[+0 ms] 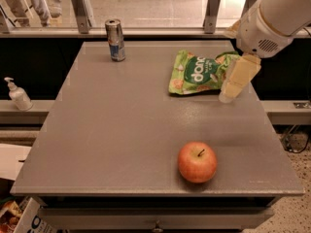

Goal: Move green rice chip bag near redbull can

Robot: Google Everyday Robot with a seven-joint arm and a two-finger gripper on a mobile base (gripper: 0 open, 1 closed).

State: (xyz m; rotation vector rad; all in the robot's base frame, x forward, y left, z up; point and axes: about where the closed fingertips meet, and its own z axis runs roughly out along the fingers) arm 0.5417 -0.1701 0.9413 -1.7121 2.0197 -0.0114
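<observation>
Grey laminate covers the whole table (121,130), and from where I stand the things on it sit well apart from one another. Toward the far right lies the green rice chip bag (197,74), flat and crinkled with its printed face up. That makes it a low, floppy target which I'd guess wants a grip from above or at its edge. At the far left corner stands the redbull can (115,40), upright and well apart from the bag, with a broad stretch of tabletop between the two, so the bag has yet to make its trip across. The robot's white arm (274,18) reaches in from the upper right. Its cream-coloured gripper (228,93) hangs tilted right at the bag's right-hand edge, overlapping it from my angle; whether it touches the bag or hovers above it I can't say. Nor can I tell whether the gripper is open or shut, though the bag lies flat on the table and nothing seems to be lifted. To me that position reads as the approach to a pick-up, taken from the side of the bag nearest the arm. A red apple (197,161) rests near the front edge, off the straight line from bag to can, so it shouldn't get in the way. A white pump bottle (18,95) stands off the table on a ledge at the left, no part of this job.
</observation>
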